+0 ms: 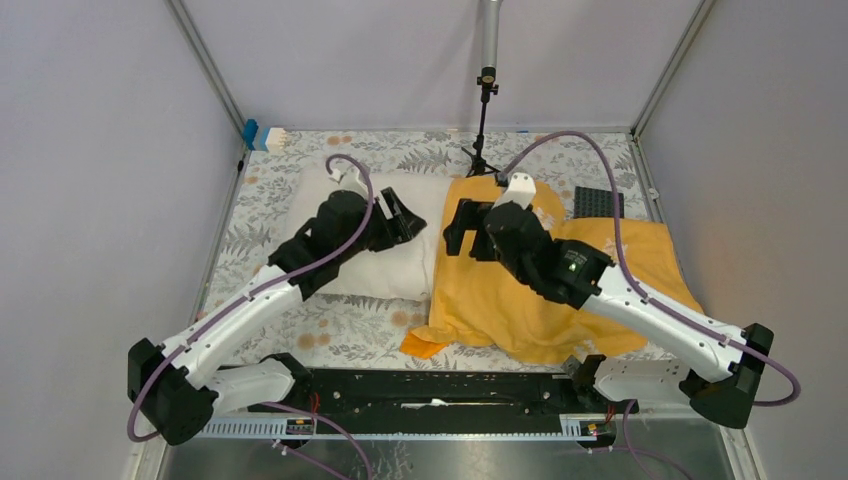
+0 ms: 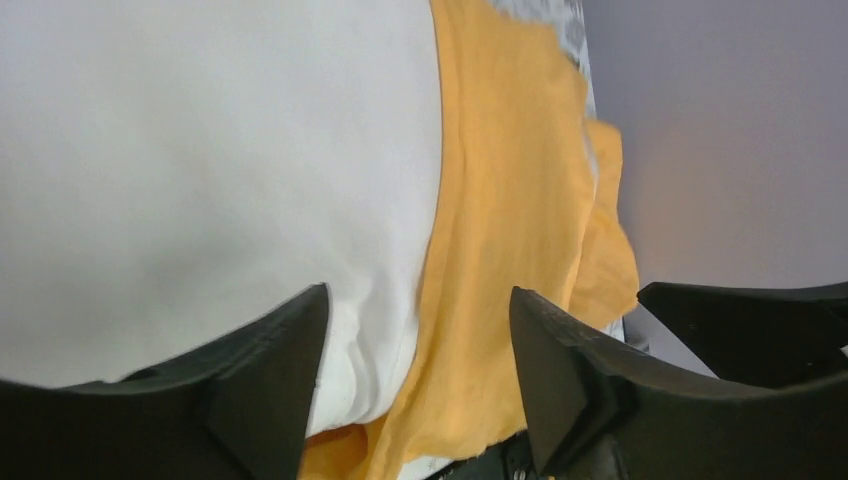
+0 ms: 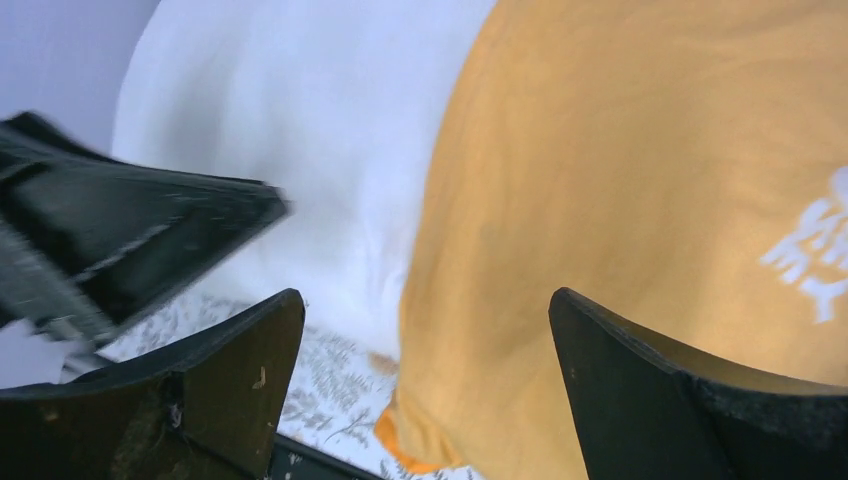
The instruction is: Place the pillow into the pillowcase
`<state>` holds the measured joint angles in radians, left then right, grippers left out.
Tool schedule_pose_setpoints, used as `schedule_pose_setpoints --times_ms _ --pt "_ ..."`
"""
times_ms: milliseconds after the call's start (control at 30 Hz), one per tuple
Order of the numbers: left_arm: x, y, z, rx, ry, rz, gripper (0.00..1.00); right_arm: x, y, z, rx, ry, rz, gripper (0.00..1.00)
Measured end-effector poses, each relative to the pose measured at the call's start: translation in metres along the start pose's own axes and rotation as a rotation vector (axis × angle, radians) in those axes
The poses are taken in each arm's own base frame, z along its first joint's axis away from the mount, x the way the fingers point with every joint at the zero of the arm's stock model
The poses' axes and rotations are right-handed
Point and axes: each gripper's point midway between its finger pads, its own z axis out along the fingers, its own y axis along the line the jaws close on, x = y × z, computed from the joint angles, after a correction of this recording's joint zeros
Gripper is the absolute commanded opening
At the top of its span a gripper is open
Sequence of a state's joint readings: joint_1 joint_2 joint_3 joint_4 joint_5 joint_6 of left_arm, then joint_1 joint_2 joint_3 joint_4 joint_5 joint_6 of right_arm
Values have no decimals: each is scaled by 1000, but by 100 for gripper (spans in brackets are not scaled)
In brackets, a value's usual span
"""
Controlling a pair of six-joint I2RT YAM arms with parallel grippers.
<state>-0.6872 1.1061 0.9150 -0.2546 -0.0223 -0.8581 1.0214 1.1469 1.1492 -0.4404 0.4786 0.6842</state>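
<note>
My left gripper and right gripper gaped empty.
My right wrist showed white lettering on the pillowcase; overhead, the pillow touched it.

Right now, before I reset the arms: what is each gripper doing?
Left gripper: open, holding nothing, above where the pillow meets the pillowcase.
Right gripper: open wide, holding nothing.
</note>
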Motion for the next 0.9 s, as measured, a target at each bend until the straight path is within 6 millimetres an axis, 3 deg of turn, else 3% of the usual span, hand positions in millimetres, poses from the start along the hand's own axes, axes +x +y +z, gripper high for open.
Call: schedule_pose_setpoints --times_ms 133,233,333,467,567,633,767,900 --pt "-49 7 -9 -75 -98 67 98 -27 -20 13 83 -15 -13 100" --pt "-88 20 -3 -162 -143 108 99 -42 -22 29 114 -16 -28 99" --pt "-120 35 19 -228 -150 135 99 -56 -35 48 171 -20 -37 98" --pt "-139 50 63 -258 -100 147 99 -68 -56 74 242 -12 -52 96" --pt "-121 58 101 -225 -9 135 94 -69 -68 90 276 12 -68 95" --pt "-95 67 116 -215 47 120 78 -69 -71 98 288 22 -84 94" --pt "-39 88 129 -200 98 89 44 -64 -72 112 298 48 -122 91" --pt "-9 88 124 -121 34 28 21 -60 -71 123 299 72 -145 89"
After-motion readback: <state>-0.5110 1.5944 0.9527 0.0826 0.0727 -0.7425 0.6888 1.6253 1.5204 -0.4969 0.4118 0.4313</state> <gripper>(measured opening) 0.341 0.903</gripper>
